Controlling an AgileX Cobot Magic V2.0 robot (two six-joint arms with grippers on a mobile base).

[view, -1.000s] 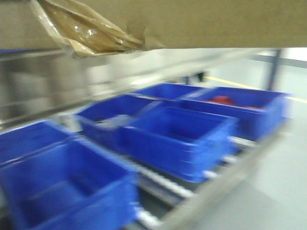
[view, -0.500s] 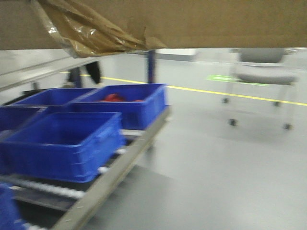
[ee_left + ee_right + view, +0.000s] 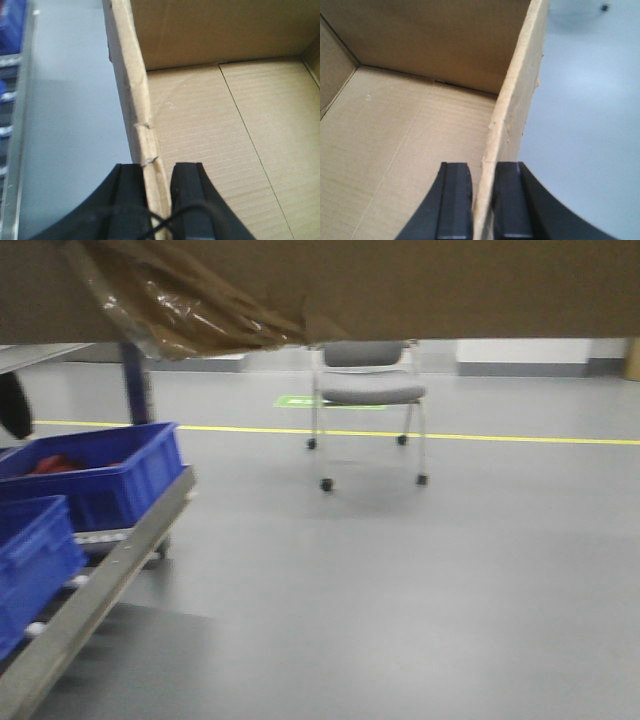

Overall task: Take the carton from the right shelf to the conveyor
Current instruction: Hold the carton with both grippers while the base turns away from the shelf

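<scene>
Grey, smooth floor [image 3: 400, 600], open hall; front view slightly blurred.

Nearest, left wrist view: left gripper [image 3: 159, 174] clamped on the left wall of the carton [image 3: 225, 140], one finger [image 3: 131, 180] outside, the other inside, wall edge pinched between them. Bare corrugated bottom shows inside the carton. Floor lies below, outside the wall.

Right wrist view: right gripper [image 3: 481, 174] clamped the same way on the right wall, one finger [image 3: 507, 175] outside, its mate inside.

Front view: the carton hangs in the air between both grippers, and its underside fills the whole top edge. A curl of glossy brown tape [image 3: 190, 315] droops from its left part. The carton touches neither floor nor shelf.

Low left: shelf [image 3: 120, 560], a grey metal rail running away at an angle, with rollers behind it. A blue bin [image 3: 35, 560] sits closest on it. A second bin [image 3: 120, 475] sits beyond, with something red [image 3: 55, 462] in it that is too blurred to name. A blue post [image 3: 135, 380] stands behind.

Farther out: a grey chair [image 3: 368, 390] on castors stands alone on the floor, partly hidden by the carton. A yellow line [image 3: 520, 437] crosses the floor behind it, with a green mark [image 3: 297, 400] past that. A pale wall [image 3: 520, 350] closes the back.
</scene>
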